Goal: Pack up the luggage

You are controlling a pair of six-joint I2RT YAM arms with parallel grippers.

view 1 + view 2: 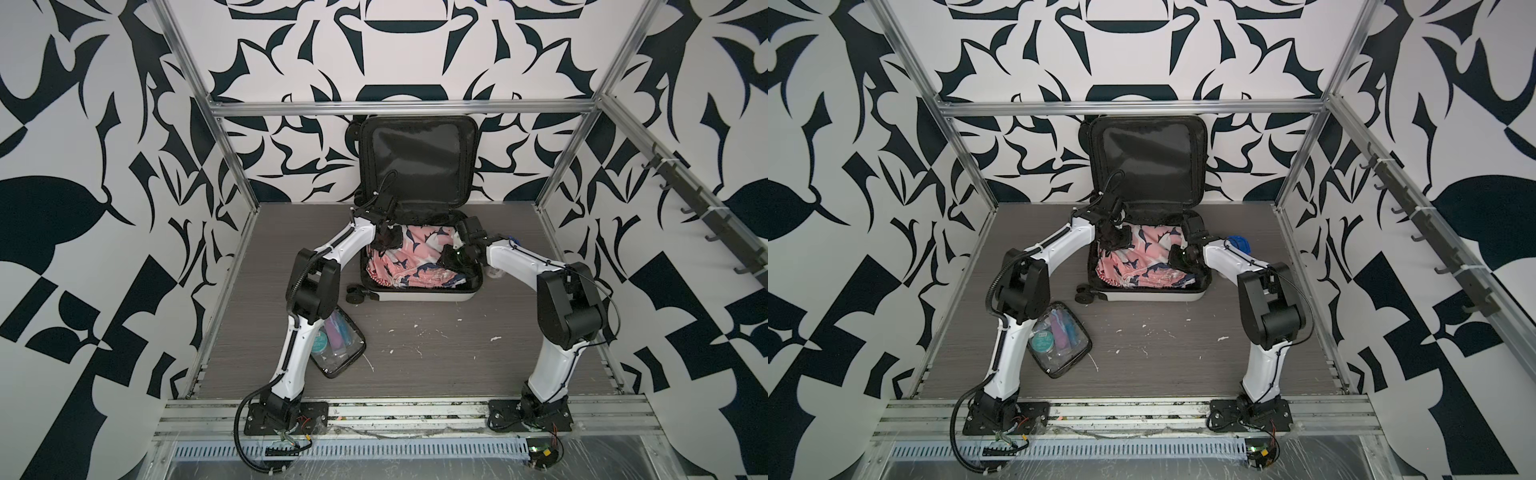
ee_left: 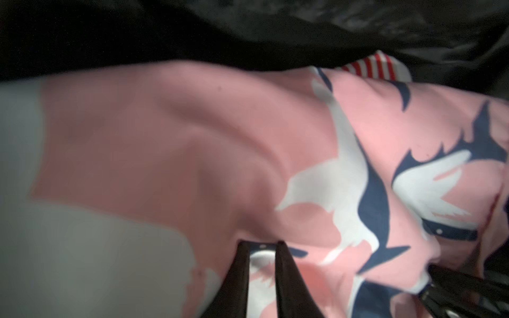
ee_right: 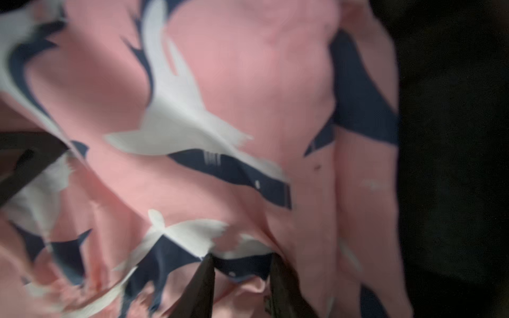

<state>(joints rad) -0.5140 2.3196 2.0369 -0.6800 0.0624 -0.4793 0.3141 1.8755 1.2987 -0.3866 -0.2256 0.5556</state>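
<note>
While looking down in both top views, find the luggage [image 1: 419,296] [image 1: 1150,296] directly beneath both pincers: white shell flat on the table [image 1: 436,357], black-lined lid [image 1: 417,158] upright beyond the pincers, against the patterned back wall. Inside the lower half, right under the fingertips, a crumpled pink garment [image 1: 415,257] [image 1: 1142,262] printed with white and navy sharks, filling most of the tub.

Left pincer [image 1: 386,243] [image 1: 1117,241] down at the far left corner of the tub, tips pressed into the cloth. From the left wrist view, fingers [image 2: 289,275] almost together at the left pincer [image 2: 261,245], only a thin strip of garment [image 2: 165,137] between them, creases running in toward the tips, but not yet clamped on the cloth. Just past those tips, a scrap of red-and-white stripes [image 2: 369,67] peeping from under the pink, against black lining.

Right pincer [image 1: 451,259] [image 1: 1177,255] low at the right edge of the tub, across the garment from the left one. From the right wrist view, fingers [image 3: 201,286] partly apart at the right pincer [image 3: 242,257], a fold of garment [image 3: 248,68] bunched between them; cannot tell whether pinched or merely touched. Blurred, that view.

Outward from the pincers:
- A black spinner wheel [image 1: 355,293] at the near left corner of the case, on the near side of the left pincer.
- A clear black-trimmed toiletry pouch [image 1: 338,347] [image 1: 1059,343] well back from the left pincer, beside the left arm's lower link, with teal, purple and pink items inside.
- A blue object [image 1: 1239,245] just behind the right pincer's wrist, partly hidden by the arm, too little shown to name.
- White flecks [image 1: 494,338] scattered over the table, between the case and the arm bases.
</note>
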